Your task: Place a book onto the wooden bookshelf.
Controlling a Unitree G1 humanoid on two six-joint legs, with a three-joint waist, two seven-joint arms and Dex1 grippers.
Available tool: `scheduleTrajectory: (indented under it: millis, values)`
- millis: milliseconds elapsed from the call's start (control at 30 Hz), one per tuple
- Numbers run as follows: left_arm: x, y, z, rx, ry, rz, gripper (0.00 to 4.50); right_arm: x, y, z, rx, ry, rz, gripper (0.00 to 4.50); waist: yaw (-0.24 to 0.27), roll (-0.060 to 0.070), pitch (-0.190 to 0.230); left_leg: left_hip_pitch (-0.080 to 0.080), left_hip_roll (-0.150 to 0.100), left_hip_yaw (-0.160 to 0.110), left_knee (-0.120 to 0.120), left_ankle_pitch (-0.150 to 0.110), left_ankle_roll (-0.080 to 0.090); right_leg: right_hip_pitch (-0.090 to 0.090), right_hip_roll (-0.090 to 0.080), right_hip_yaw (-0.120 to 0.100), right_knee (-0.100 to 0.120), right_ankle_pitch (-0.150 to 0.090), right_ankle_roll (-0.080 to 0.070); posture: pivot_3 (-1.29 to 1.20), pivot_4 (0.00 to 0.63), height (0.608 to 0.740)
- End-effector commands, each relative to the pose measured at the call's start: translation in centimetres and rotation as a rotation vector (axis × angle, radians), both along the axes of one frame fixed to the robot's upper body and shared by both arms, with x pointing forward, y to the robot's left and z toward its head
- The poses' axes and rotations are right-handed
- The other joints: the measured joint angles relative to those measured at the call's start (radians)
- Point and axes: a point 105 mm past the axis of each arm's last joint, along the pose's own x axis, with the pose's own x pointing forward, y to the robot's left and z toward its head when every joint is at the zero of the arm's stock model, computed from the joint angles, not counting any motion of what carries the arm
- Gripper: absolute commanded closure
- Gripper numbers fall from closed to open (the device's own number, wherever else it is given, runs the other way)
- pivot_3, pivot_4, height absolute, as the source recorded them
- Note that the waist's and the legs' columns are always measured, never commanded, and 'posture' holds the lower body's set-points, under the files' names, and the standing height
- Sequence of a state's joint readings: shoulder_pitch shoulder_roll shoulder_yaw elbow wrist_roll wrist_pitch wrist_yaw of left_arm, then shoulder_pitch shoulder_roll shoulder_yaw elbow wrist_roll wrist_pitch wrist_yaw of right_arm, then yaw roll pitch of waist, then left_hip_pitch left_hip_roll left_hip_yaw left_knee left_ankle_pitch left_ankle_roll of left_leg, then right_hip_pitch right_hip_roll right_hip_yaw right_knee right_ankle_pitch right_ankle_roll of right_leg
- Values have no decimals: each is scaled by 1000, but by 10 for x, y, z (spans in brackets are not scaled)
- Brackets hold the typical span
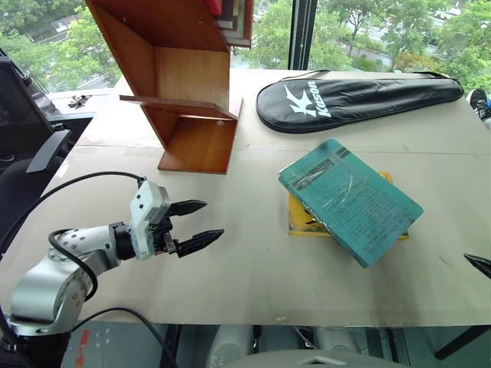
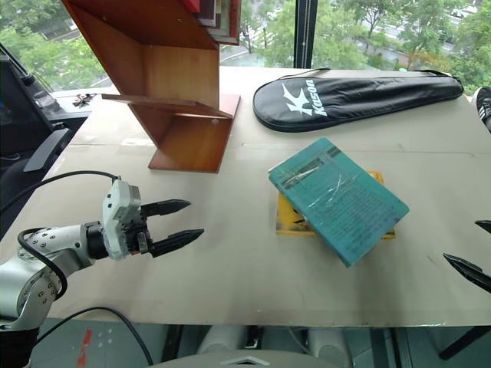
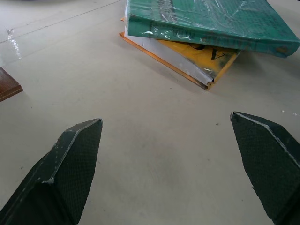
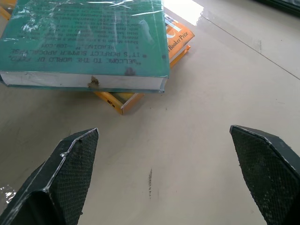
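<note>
The teal-green book [image 1: 349,198] lies flat on a yellow book [image 1: 301,218] at the table's right middle. The wooden bookshelf [image 1: 180,73] stands at the back left, its slanted boards open toward the front. My left gripper [image 1: 197,224] hovers over the table's front left, open and empty, pointing right toward the books, well short of them. In the left wrist view the book [image 3: 206,21] lies ahead of the spread fingers. My right gripper [image 2: 476,253] shows at the right edge, open and empty; its wrist view faces the book's [image 4: 84,42] pale page edge.
A black racket bag [image 1: 357,96] lies across the back right of the table [image 1: 245,276]. Several books stand in the bookshelf's top compartment [image 1: 234,19]. A window runs behind the table. A dark chair [image 1: 23,115] sits at the far left.
</note>
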State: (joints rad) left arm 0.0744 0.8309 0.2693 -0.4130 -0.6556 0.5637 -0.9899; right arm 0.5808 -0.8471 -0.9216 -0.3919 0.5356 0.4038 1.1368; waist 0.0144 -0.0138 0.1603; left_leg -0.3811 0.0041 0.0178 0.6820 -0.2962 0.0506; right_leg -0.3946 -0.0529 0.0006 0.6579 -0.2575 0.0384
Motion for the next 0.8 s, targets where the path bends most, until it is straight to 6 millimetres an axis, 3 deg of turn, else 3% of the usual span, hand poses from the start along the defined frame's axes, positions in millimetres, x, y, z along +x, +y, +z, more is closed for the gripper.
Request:
scheduleTrajectory:
  millis: [33,167,233,367,567,800]
  values:
    - [4,-5,18,-19,-58,-37,0,13,1,6,7,-74,-58,47,0,0,0,0,0,0,0,0,0,0,0,0,0,0,0,0,150,740]
    - [13,-24,38,-62,-126,-94,0,43,15,17,101,-195,-146,47,0,-1,0,0,0,-1,1,0,0,0,-1,0,0,0,-1,0,150,740]
    - [10,-36,45,-70,-151,-151,0,57,17,21,44,-213,-235,47,-1,2,-1,0,0,0,1,0,0,0,-1,1,1,0,-1,0,150,740]
    - [-2,-54,48,-31,-189,-277,0,84,39,30,133,-166,-226,47,-6,2,-1,-1,0,1,1,2,-4,-2,0,1,2,2,2,0,150,740]
    - [-11,-63,60,-75,-217,-371,0,111,60,24,78,-71,-224,47,0,2,-1,-3,0,0,0,2,-3,-3,1,-1,0,1,2,0,150,740]
    - [-25,-67,69,-93,-216,-437,0,131,52,16,-1,25,-271,47,-1,2,-1,-5,-1,0,0,1,-2,-3,0,-1,-2,2,2,0,150,740]
